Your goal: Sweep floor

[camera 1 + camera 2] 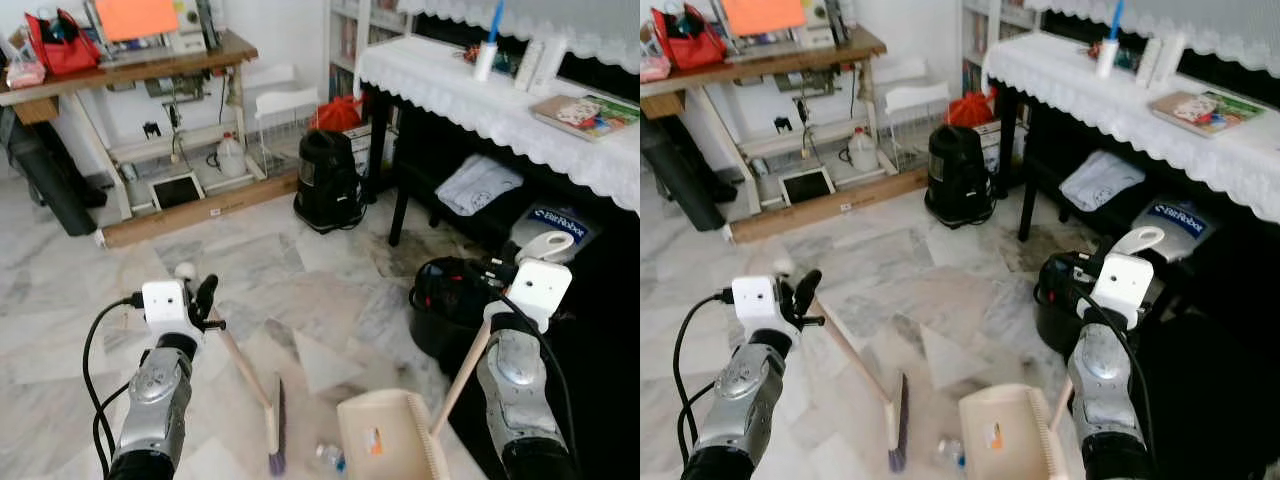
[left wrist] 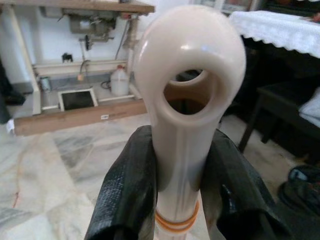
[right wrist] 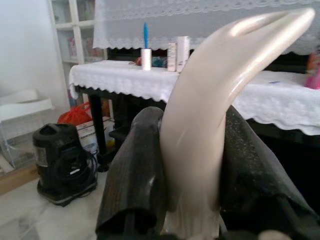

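- The marble floor [image 1: 260, 260] spreads pale and veined from the robot out to a wooden workbench [image 1: 150, 62] along the far wall, and most of that middle stretch lies open.
- On the robot's right a long table under a white lace cloth [image 1: 470, 90] hems the floor in; its scalloped edge hangs over a dark space with a black bench and folded cloth beneath.
- A black canister vacuum [image 1: 327, 180] stands near the far end of that table, by a white wire rack and a red bag.
- A black bag [image 1: 450, 300] sits on the floor just beside the right arm, narrowing the room there.
- The cream dustpan [image 1: 385, 435] rests on the floor close in front of the robot, its long handle slanting up to the right gripper [image 3: 192, 210], whose black fingers are clamped on the handle's curved top.
- The broom [image 1: 273, 425] stands just left of the dustpan, bristles on the floor, stick leaning up to the left gripper [image 2: 180, 200], clenched below the handle's hanging loop.
- A small plastic scrap [image 1: 328, 457] lies between bristles and pan.
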Motion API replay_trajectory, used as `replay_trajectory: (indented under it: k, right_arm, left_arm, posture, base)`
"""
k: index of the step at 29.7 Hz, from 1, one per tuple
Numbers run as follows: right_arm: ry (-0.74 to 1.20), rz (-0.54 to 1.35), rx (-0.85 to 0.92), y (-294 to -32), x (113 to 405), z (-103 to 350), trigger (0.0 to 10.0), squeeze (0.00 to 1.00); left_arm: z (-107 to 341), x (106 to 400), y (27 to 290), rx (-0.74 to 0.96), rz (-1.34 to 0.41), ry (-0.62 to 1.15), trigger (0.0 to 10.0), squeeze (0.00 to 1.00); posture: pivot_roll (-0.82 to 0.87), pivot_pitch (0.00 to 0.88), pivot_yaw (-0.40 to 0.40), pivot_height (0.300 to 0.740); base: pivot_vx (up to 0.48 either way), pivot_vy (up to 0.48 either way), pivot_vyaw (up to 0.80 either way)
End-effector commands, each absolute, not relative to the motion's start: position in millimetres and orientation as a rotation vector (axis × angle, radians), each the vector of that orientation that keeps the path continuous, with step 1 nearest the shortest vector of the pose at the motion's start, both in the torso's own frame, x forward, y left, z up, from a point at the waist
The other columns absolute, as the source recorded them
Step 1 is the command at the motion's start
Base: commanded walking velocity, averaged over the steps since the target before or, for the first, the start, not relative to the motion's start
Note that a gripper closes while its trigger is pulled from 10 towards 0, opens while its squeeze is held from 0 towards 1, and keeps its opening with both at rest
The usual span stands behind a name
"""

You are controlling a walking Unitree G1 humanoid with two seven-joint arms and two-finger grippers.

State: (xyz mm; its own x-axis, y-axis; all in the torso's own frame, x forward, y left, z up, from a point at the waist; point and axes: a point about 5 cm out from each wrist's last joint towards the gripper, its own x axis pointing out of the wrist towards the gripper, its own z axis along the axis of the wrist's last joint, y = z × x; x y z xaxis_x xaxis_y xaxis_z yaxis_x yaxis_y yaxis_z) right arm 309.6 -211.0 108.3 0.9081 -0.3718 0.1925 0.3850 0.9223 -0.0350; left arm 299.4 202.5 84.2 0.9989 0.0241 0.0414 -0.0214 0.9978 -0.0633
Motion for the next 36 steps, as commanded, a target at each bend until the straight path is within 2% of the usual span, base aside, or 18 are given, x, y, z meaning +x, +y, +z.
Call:
replay_trajectory:
  k: [1, 4, 22, 36]
  right_arm:
    - [-0.231, -0.376, -0.051, -205, 313, 118, 10.0, 0.00]
    - [-0.229, -0.378, -0.051, -205, 312, 118, 10.0, 0.00]
    - [-0.158, -0.393, -0.098, -212, 297, 95, 10.0, 0.00]
    - [-0.073, -0.369, -0.169, -206, 285, 67, 10.0, 0.00]
  left_arm:
    - [97, 303, 207, -0.044, 0.031, -0.096, 10.0, 0.00]
    - [97, 303, 206, -0.047, 0.029, -0.096, 10.0, 0.00]
    - [94, 303, 201, -0.053, -0.022, -0.070, 10.0, 0.00]
    - [91, 299, 202, -0.049, -0.054, -0.036, 10.0, 0.00]
  posture:
    - [-0.09, 0.000, 0.014, 0.740]
    - [-0.09, 0.000, 0.015, 0.740]
    - [-0.09, 0.000, 0.024, 0.740]
    - [-0.08, 0.000, 0.039, 0.740]
  base:
    - [0.401, 0.000, 0.00]
    - [0.393, 0.000, 0.00]
    - [0.000, 0.000, 0.00]
    - [0.000, 0.000, 0.00]
